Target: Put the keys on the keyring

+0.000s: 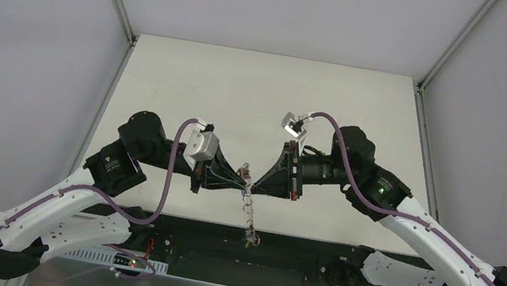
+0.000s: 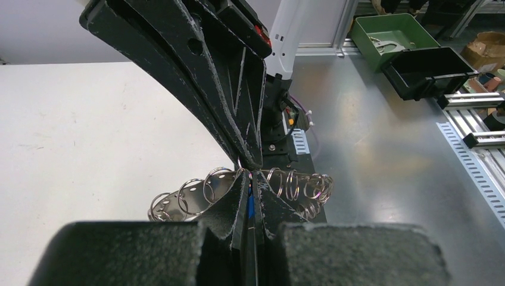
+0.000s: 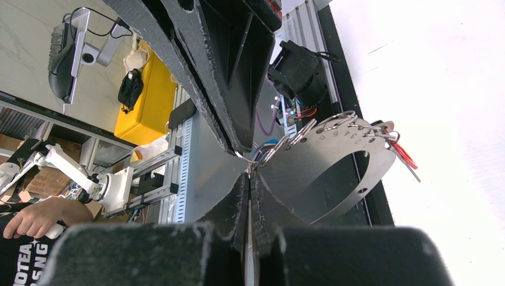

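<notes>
Hanging: keyring (image 1: 249, 214) dangles as a chain of small rings from the spot where the two grippers meet, over the near edge of the table (image 1: 243, 88).
Left gripper (image 1: 242, 178): jaws narrow, almost together. Its wrist view shows a blue sliver (image 2: 251, 205) pinched between the fingers, likely a key head, though too little shows to be sure.
Right gripper (image 1: 254, 183): jaws pressed to a slit, with thin wire of the keyring at the tips, clamped as far as can be seen.
Tips: the two grippers point at each other, touching or just apart; cannot tell which.
Rings (image 2: 199, 192): fan out on both sides of the left fingers.
Plate (image 3: 333, 176): curved metal with a row of holes along its rim and rings through them, just beyond the right fingers.
Red key (image 3: 406, 156): hangs at the plate's far end.
</notes>
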`<state>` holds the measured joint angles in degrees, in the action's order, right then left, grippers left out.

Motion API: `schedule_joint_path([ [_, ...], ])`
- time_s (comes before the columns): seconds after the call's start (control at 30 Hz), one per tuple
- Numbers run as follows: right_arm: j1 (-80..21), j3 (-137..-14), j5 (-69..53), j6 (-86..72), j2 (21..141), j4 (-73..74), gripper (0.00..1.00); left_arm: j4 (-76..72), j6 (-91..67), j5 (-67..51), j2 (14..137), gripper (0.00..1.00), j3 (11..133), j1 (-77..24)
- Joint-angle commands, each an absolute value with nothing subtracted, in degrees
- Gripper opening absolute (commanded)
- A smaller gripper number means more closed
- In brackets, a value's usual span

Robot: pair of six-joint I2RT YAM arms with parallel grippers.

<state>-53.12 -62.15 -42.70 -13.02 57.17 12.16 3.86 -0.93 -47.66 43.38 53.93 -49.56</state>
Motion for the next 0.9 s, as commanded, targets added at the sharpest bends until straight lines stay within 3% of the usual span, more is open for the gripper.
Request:
schedule_joint_path([
  [0.0, -52.9, -66.0, -43.1, -12.9, 56.6, 5.7, 0.0, 1.8, -0.5, -50.8, 43.2, 0.0, 54.7, -50.5],
  [0.4, -53.3, -66.9, -47.6, -12.0, 57.2, 5.9, 0.0, 1.8, -0.5, -50.5, 43.8, 0.0, 55.1, -50.5],
  [0.87, -53.3, -67.2, -42.0, -8.8, 56.5, 8.5, 0.0, 1.8, -0.5, -52.3, 43.5, 0.0, 55.1, -50.5],
])
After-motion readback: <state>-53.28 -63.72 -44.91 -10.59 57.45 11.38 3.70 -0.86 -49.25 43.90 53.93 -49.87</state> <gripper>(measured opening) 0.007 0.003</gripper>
